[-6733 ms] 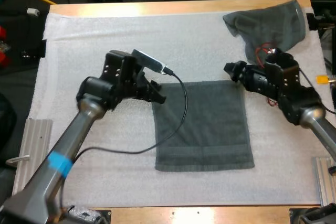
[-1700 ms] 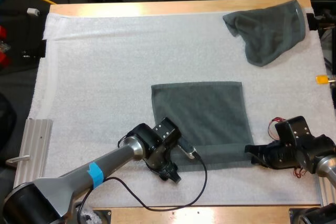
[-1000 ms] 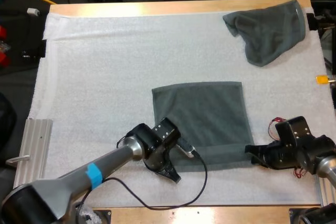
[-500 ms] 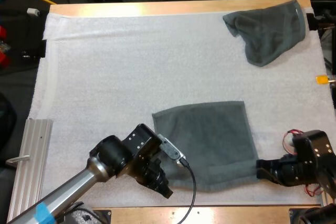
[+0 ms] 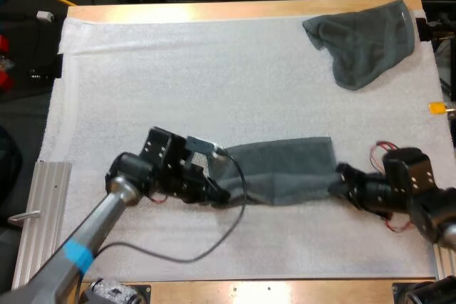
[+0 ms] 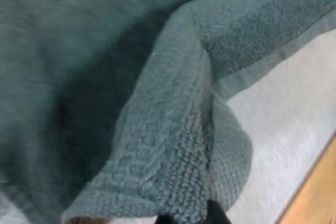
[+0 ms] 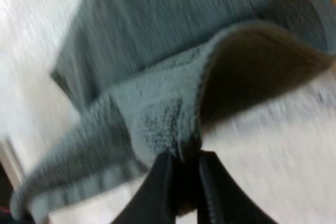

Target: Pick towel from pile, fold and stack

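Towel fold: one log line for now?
centre towel: mid-fold | left hand: shut on it | right hand: shut on it | crumpled towel: far right

The left arm [image 5: 100, 218] reaches in from the near left corner, its pincer [image 5: 219, 196] held low and pointing right, pinched on one end of the towel [image 5: 285, 172]. Opposite, the right arm [image 5: 427, 208] points its pincer [image 5: 342, 179] left, black fingers [image 7: 160, 182] clamped on the other end.
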Robot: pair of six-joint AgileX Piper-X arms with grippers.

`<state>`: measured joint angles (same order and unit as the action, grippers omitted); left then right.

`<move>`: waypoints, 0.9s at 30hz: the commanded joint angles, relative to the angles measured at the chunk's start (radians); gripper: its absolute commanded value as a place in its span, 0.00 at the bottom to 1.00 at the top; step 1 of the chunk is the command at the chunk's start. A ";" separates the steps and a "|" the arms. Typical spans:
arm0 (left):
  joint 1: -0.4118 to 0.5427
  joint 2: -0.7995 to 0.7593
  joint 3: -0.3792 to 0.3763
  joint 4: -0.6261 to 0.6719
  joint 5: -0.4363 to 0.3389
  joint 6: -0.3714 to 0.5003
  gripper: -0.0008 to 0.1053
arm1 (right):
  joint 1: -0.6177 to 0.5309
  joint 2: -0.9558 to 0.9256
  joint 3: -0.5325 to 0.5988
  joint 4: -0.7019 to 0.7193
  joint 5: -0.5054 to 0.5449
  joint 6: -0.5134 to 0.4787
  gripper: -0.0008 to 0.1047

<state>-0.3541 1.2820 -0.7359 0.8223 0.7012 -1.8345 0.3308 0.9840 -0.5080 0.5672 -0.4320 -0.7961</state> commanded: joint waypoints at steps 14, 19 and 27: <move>0.096 0.176 0.000 -0.133 0.061 -0.007 0.01 | 0.001 0.191 -0.007 -0.234 0.101 0.127 0.01; 0.096 0.177 0.000 -0.173 0.059 -0.026 0.01 | 0.001 0.216 -0.007 -0.268 0.103 0.098 0.07; 0.096 0.178 0.000 -0.267 0.059 -0.109 0.41 | 0.001 0.251 -0.007 -0.421 0.075 0.073 0.71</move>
<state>-0.2564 1.4605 -0.7359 0.5612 0.7483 -1.9340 0.3308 1.2373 -0.5080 0.1587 -0.3458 -0.7103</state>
